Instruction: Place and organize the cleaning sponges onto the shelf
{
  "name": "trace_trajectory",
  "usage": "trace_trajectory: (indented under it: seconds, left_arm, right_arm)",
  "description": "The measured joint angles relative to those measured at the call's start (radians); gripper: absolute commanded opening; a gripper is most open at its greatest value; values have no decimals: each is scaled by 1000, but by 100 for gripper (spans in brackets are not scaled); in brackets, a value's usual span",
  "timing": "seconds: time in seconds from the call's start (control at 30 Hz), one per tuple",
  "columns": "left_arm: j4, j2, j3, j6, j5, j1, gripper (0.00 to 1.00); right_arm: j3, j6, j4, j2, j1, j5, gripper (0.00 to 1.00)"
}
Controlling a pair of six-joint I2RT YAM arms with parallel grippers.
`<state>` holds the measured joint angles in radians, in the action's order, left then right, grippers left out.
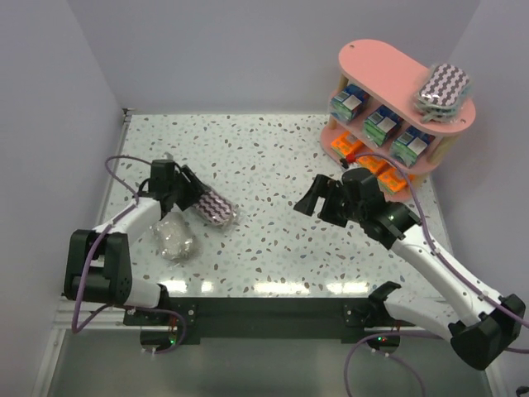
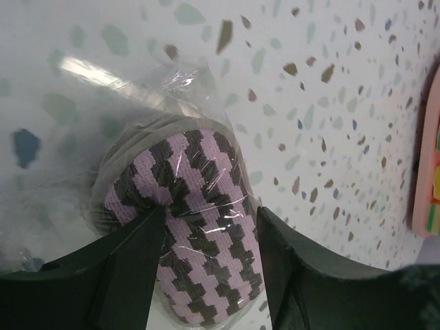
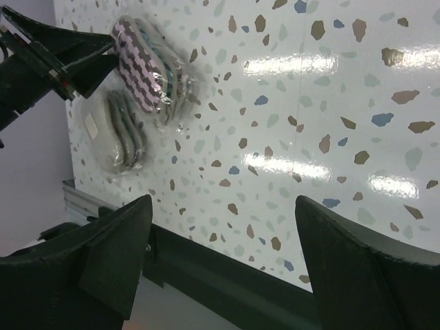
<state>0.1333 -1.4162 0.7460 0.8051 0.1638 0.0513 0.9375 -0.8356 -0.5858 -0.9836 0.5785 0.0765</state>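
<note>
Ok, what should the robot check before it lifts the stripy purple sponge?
1. Left gripper straddles the purple-and-dark zigzag sponge pack in clear wrap: ok.
2. Squeeze on it firm enough: cannot tell.
3. Right gripper open and empty: ok.
4. Bare room on the top board of the pink three-tier shelf: ok.
5. Greyish wrapped sponge pack free of the zigzag pack's wrap: cannot tell.

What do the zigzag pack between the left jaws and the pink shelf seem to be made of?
The zigzag pack: a soft, knitted-looking fabric sponge in purple and dark zigzags, sealed in thin clear plastic wrap that crinkles and glints. The shelf: smooth, matte, even pink boards, likely painted wood or plastic; the look leaves that open.
</note>
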Motion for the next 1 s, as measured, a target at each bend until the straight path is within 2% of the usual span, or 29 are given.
trace_trajectory:
  seconds: [0.23,0.43,0.57,0.7,0.8,0.9,0.93,1.0]
  left_arm:
    - [-105,-14,-33,164,43,200,61]
    - [-220,-41,-70,315,74,365,60]
    - [-251,-44,-82,382,93,427,60]
    - [-261,-44,-90,415,97,438,59]
    - [-278,-41,-103,426,102,442,59]
    - [-303,-29,-133,435,117,443,59]
    - [-311,-22,-145,438,120,443,59]
    - [-328,-8,-167,441,127,443,59]
  right_arm:
    - [-48,3,82,-122,29,-19,88]
    - [-116,-63,207,-237,89,-36,88]
    - [-154,-139,293,-322,143,-35,86]
    - [-166,-225,342,-406,198,-49,84]
    - [-176,-293,359,-437,235,-86,76]
    - [-187,-349,375,-448,251,-123,55]
    - [-187,-362,380,-454,251,-138,42]
    - [-187,-380,391,-470,251,-159,33]
